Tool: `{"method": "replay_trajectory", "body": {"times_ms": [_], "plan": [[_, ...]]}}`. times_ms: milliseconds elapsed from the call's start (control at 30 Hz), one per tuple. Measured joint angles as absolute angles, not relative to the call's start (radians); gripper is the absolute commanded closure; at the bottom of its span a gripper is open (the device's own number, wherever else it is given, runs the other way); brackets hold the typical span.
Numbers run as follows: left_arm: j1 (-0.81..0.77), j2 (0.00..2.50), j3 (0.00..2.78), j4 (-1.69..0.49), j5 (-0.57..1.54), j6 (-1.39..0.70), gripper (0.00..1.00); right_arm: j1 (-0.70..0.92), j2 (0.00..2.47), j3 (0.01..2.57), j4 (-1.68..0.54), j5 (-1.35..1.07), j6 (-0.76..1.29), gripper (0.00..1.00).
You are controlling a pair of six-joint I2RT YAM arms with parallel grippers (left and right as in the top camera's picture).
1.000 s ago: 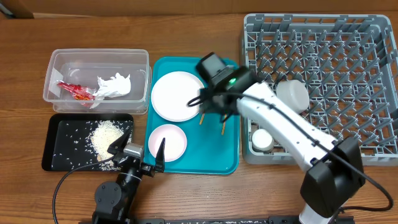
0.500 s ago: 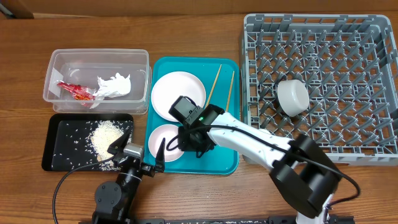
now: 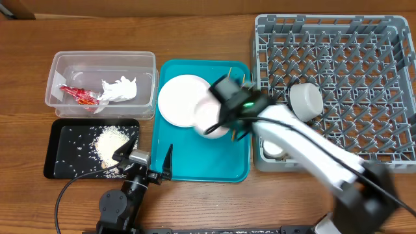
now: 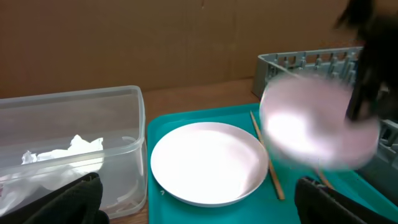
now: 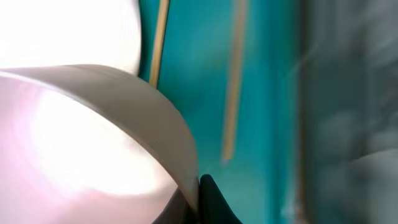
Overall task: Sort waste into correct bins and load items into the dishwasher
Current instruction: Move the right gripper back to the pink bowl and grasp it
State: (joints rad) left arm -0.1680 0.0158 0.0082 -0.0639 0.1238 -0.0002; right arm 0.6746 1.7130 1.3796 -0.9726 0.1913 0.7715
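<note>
While the overhead view gives us only a pale blur beside the plate (image 3: 179,99), the left wrist view shows the small pale-pink bowl (image 4: 317,127) raised clear of the teal tray (image 3: 201,166) in mid-table. The right wrist view shows its rim pinched in the right gripper (image 3: 222,120), above 2 chopsticks (image 5: 233,93). The bowl hangs on that gripper's left-edge side, and the left gripper (image 3: 145,162) rests spread and empty by the table's near edge.
</note>
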Motion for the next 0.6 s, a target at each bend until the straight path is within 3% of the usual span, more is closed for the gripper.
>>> {"method": "replay_trajectory", "body": {"times_ms": [167, 367, 600], "plan": [[-0.168, 0.016, 0.008, -0.064, 0.124, 0.0, 0.0, 0.511, 1.512, 1.412, -0.993, 0.566, 0.685, 0.96], [-0.168, 0.016, 0.008, -0.064, 0.124, 0.0, 0.0, 0.303, 1.497, 1.415, -1.104, 0.982, 0.635, 0.96], [-0.168, 0.016, 0.008, -0.064, 0.124, 0.0, 0.0, 0.109, 1.523, 1.415, -1.114, 1.123, 0.624, 0.96]]}}
